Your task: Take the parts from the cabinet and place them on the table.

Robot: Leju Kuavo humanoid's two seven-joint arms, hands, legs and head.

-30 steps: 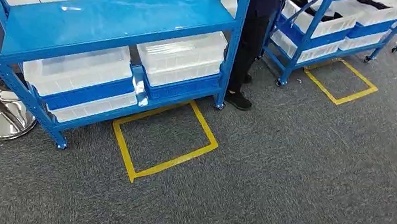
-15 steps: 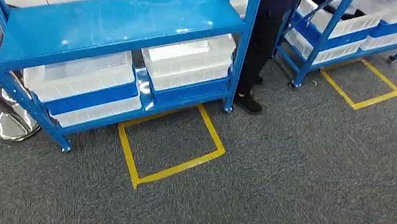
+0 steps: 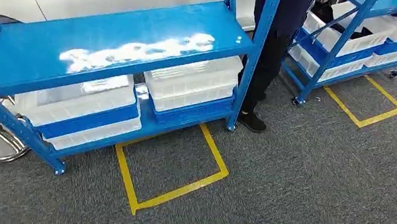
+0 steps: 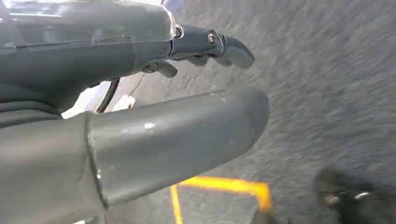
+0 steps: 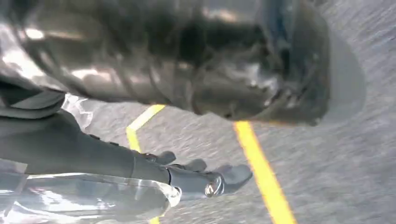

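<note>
Floor: grey carpet (image 3: 311,179), yellow tape square (image 3: 171,167).
Cabinet (image 3: 114,47): your view crops its top; bins' contents unreadable.
Left hand (image 4: 140,93): fingers apart, empty.
Right hand (image 5: 187,140): fingers apart, empty, blurred.

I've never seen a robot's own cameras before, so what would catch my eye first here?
First, the bright blue shelving rack right ahead, holding white plastic bins on its lower shelves. On the grey carpet in front of it lies a yellow tape square, and a person in dark clothes stands beside the rack's right post.
</note>
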